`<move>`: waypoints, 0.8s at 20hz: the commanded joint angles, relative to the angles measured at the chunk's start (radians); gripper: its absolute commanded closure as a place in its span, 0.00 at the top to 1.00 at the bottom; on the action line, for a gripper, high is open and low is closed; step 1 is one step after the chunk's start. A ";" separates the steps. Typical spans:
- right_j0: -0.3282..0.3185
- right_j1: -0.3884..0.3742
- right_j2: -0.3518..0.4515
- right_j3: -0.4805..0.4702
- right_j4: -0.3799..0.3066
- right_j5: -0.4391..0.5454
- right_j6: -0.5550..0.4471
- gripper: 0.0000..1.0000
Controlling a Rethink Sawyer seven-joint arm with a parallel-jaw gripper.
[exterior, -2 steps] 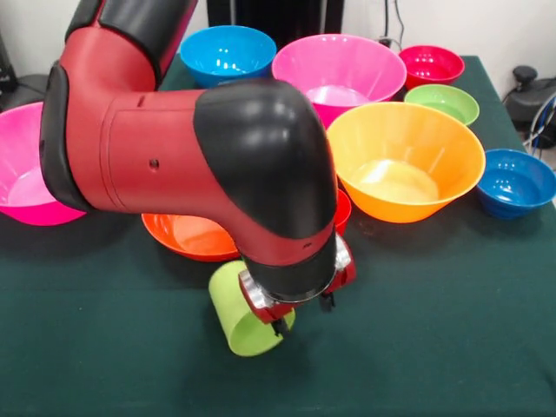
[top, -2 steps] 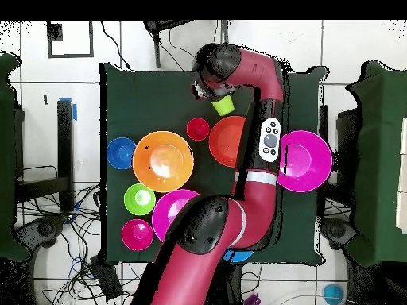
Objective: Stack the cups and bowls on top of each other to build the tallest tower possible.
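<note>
So my claw sits at the tipped green cup beside the red-orange bowl; grip open, 0 stacked.

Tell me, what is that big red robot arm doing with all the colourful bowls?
The robot's gripper is down at the lime green cup, which lies on its side on the table. It does not have hold of the cup. The bowls sit apart, like the big orange bowl and the blue bowl. No tower is built yet.
</note>
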 commanded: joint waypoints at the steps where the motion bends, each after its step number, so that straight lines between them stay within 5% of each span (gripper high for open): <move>1: 0.007 -0.010 0.061 -0.028 -0.214 0.164 -0.409 1.00; 16: -0.005 -0.023 0.243 -0.065 -0.502 0.238 -0.423 1.00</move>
